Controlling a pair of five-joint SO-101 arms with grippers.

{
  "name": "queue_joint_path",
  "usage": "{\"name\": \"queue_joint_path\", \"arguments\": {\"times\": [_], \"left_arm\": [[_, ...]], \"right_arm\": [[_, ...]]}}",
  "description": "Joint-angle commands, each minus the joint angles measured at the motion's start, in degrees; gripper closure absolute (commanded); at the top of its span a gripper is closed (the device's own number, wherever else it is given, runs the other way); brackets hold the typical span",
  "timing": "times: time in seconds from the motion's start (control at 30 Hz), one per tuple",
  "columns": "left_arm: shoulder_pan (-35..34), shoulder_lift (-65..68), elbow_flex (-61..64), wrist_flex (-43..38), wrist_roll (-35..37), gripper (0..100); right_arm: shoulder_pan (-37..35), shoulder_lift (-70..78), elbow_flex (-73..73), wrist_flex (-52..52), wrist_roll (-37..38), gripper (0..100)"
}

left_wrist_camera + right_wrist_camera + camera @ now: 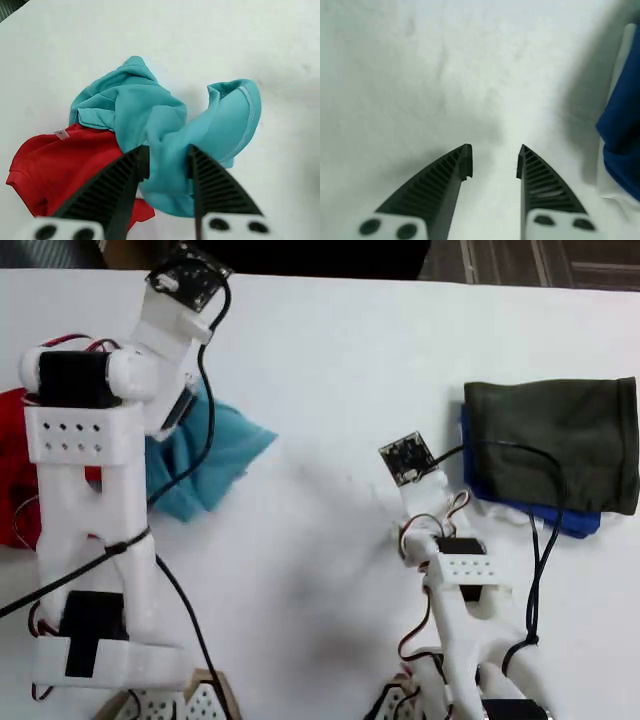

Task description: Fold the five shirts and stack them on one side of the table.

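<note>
Teal shirt (150,115) crumpled by desk's left edge, not yet folded; left gripper (167,157) part open above, empty; right gripper (494,160) open, empty; next, pinch, spread flat.

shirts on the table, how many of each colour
teal shirt: 1
red shirt: 1
olive green shirt: 1
blue shirt: 1
total: 4 shirts clearly seen. A pale edge under the blue shirt may be a fifth, but I cannot tell.
</note>
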Motion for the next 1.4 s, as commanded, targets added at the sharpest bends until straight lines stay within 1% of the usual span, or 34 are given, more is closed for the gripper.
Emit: {"name": "queue_joint_path", "arguments": {"times": [0.0,0.07,0.17,0.27,0.37,0.47,0.53,0.63,0.8,0.9,0.97,1.03,1.07,1.1,1.17,1.37], "left_arm": [[-2.73,-3.6,-1.36,0.88,0.0,71],[-7.12,-3.43,-3.12,0.26,0.0,71],[-16.53,-3.16,-2.86,-2.11,-0.26,71],[-25.76,-2.29,2.86,-7.12,-4.4,71],[-33.49,1.05,12.35,-13.98,-8.88,71],[-38.68,6.24,21.32,-21.36,-13.27,71],[-40.26,10.11,25.45,-24.35,-16.79,71],[-41.93,15.82,26.86,-27.6,-18.02,71],[-45.36,23.47,21.23,-33.14,-16.09,73],[-47.74,28.48,16.48,-34.46,-16.53,77],[-49.85,32.35,12.53,-34.37,-16.62,84],[-52.57,35.87,8.22,-34.37,-16.35,97],[-54.07,37.63,5.93,-34.2,-16.26,99],[-55.65,39.12,3.65,-34.02,-16.26,96],[-58.9,41.49,-1.19,-34.02,-16.26,98],[-68.04,45.45,-16.75,-33.93,-16.0,97]], "right_arm": [[0.57,-2.15,-0.18,-0.84,-0.53,84.7],[0.57,-2.15,-0.09,-0.84,-0.53,84.7],[0.57,-2.15,-0.09,-0.84,-0.53,84.7],[0.57,-2.15,-0.09,-0.84,-0.53,84.7],[0.48,-2.15,-0.09,-0.84,-0.53,84.7],[0.48,-2.15,-0.09,-0.84,-0.53,84.7],[0.48,-2.15,-0.09,-0.84,-0.53,84.7],[0.48,-2.15,-0.09,-0.84,-0.53,84.7],[0.48,-2.15,-0.09,-0.84,-0.53,84.7],[0.48,-2.15,-0.09,-0.84,-0.53,84.7],[0.48,-2.15,-0.09,-0.84,-0.53,84.7],[0.48,-2.15,-0.09,-0.84,-0.53,84.7],[0.48,-2.15,-0.09,-0.84,-0.53,84.7],[0.48,-2.15,-0.09,-0.84,-0.53,84.7],[0.48,-2.15,-0.09,-0.84,-0.53,84.7],[0.48,-2.15,-0.09,-0.84,-0.53,84.7]]}}
